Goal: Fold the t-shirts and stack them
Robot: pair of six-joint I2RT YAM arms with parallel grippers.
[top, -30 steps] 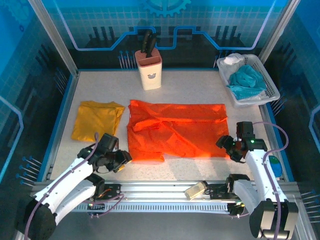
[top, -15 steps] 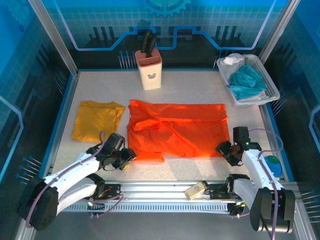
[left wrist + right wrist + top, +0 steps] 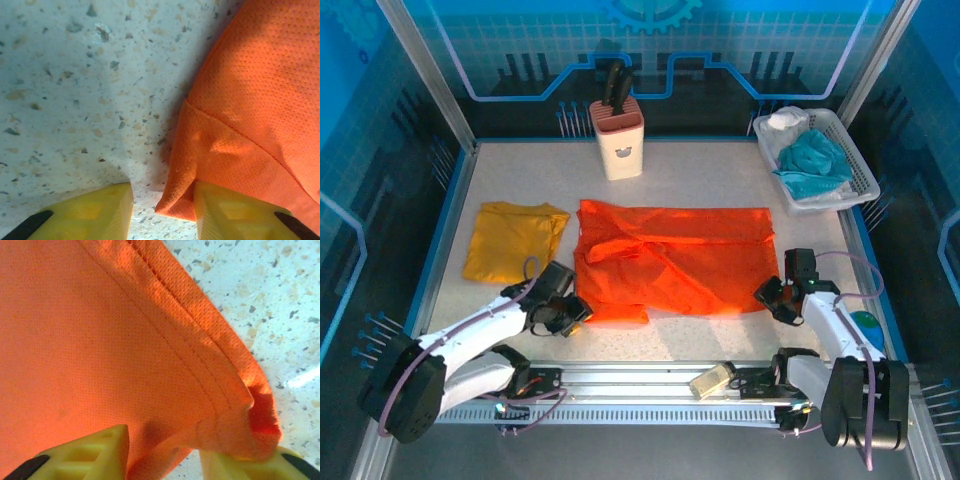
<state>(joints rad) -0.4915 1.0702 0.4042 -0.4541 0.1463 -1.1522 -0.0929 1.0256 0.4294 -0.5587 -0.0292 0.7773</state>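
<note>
Speckled pale surface (image 3: 720,185) in a blue-walled cell, with the bright orange mesh t-shirt (image 3: 670,262) spread at centre and the mustard yellow t-shirt (image 3: 515,240), apparently folded, just to its left. Left claw (image 3: 162,202) and right claw (image 3: 165,445) each stand open astride a near hem corner, gripping nothing; both should pinch every layer and lift evenly together. Cream knife block (image 3: 617,150) and white basket (image 3: 868,190) stand well behind, likely no obstacle

Both arms are reached forward and bent down low, the left gripper (image 3: 570,312) and the right gripper (image 3: 772,298) are turned inward, and the jaws of each one are partly open.
</note>
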